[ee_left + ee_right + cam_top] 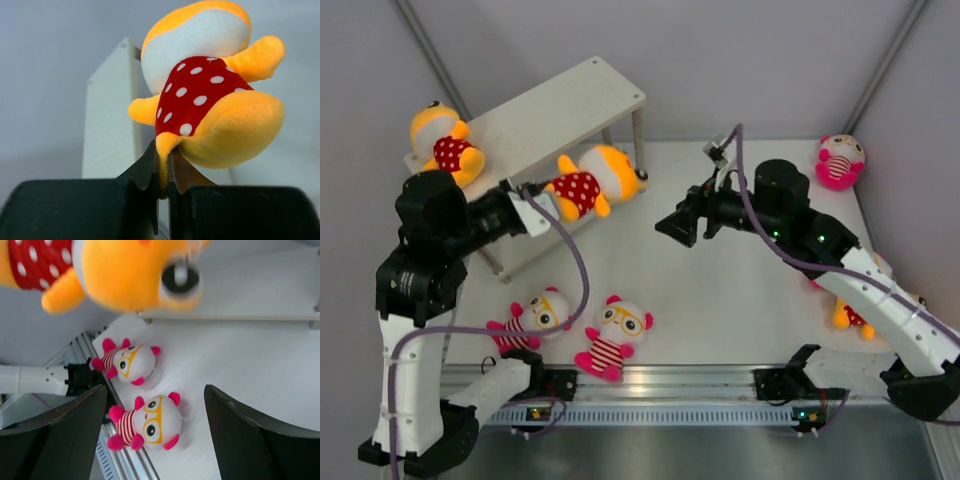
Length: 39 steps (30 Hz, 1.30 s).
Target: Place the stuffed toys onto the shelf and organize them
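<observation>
Foot of the orange toy [205,100] pinched tight in the shut fingers of the left gripper [161,172]. Held by that small bit, with the rest of the body free in the air, up and ahead of the fingers. Just past it, ahead and a little left, the shelf [107,135], close enough for a short push onto a board. On the toy's other side, the right gripper [678,228], fingers wide apart, holding nothing, likely kept clear on purpose. Below that gripper, on the table [260,370], the first glasses toy [150,422] beside the second glasses toy [131,360], both waiting. Farthest off, on the shelf top, another orange toy [442,140], at the end, with room left beside it.
</observation>
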Tool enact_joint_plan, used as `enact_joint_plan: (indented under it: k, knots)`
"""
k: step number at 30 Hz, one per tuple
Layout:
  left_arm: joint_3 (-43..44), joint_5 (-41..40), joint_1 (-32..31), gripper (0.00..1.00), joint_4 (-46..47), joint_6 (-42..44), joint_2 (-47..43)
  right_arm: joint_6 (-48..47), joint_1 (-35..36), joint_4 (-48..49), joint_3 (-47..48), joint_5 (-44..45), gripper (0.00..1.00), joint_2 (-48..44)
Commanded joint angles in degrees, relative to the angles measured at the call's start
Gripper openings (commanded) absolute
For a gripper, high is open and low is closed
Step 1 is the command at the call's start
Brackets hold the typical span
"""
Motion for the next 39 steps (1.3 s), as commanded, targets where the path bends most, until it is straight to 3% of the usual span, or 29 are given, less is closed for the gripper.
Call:
enact_joint_plan:
  k: [1, 4, 8, 9, 13, 19, 31, 34, 39]
  knots:
    - [9.94, -8.49, 0.12, 0.00, 19.86, -18.31, 7.32, 1.71, -2.37, 5.05, -2.23, 8.05, 0.79, -6.63]
    - [21.08, -17.72, 0.12, 0.00, 21.82, -22.19, 14.27, 1.97, -2.81, 4.52, -3.81, 9.02, 0.79, -8.39]
    - [29.10, -34.92, 0.12, 0.00, 21.64, -21.60, 22.97, 2.50, -2.81, 4.26, -5.05, 9.20, 0.79, -8.93]
    - [29.55, -42.71, 0.12, 0.00, 21.47, -18.28, 25.68, 2.93, -2.90, 4.34, -5.40, 9.11, 0.79, -8.75]
    - [27.02, -51.73, 0.03, 0.00, 21.47, -10.43, 27.38, 3.20, -2.90, 4.17, -6.01, 9.11, 0.78, -8.66]
    - [18.23, -52.81, 0.03, 0.00, 21.55, -9.19, 26.24, 3.29, -2.81, 3.81, -6.28, 9.99, 0.78, -8.49]
    - [11.12, -56.42, -0.32, 0.00, 21.38, -12.79, 26.51, 3.47, -3.07, 0.57, -7.60, 16.03, 0.82, -11.39]
    - [8.65, -54.66, -0.67, 0.00, 21.47, -13.93, 24.84, 4.43, -5.52, -6.01, -6.19, 20.08, 0.86, -10.78]
    - [7.41, -53.60, -0.67, 0.00, 21.55, -15.87, 24.04, 5.40, -20.89, -15.33, -6.27, 22.99, 0.89, -10.24]
